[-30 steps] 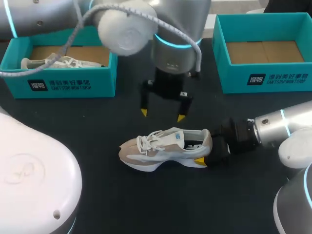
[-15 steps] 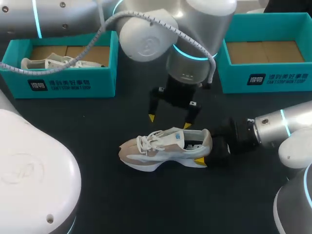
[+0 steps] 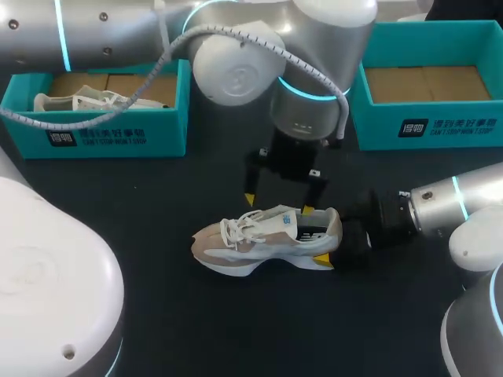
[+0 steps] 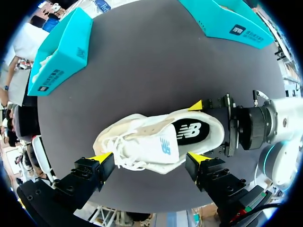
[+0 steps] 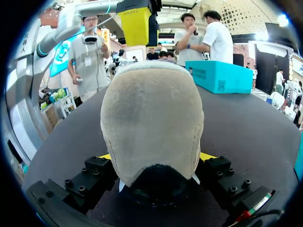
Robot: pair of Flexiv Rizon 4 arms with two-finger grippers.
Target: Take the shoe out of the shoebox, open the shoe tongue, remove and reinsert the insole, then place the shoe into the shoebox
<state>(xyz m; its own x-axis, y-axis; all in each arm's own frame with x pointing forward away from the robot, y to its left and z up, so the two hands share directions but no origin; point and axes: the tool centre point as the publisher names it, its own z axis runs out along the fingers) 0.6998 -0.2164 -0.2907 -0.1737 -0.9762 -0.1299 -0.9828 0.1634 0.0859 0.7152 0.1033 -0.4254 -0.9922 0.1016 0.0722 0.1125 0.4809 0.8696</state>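
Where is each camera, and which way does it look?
Head view: above and behind the robot, looking down on the table; both arms show, the left hand over the shoe.
Left wrist view: on the left wrist, looking down into the shoe, its own hand open on either side.
Right wrist view: on the right wrist, looking level along the table at the shoe's heel, held in the right hand.
Shared: all three see the shoe; each wrist view also sees the other arm's hand.

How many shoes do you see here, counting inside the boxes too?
2. One shoe stands on the table, heel gripped by the right hand. A second shoe lies in the left shoebox. The left arm covers part of that box; more may be hidden.
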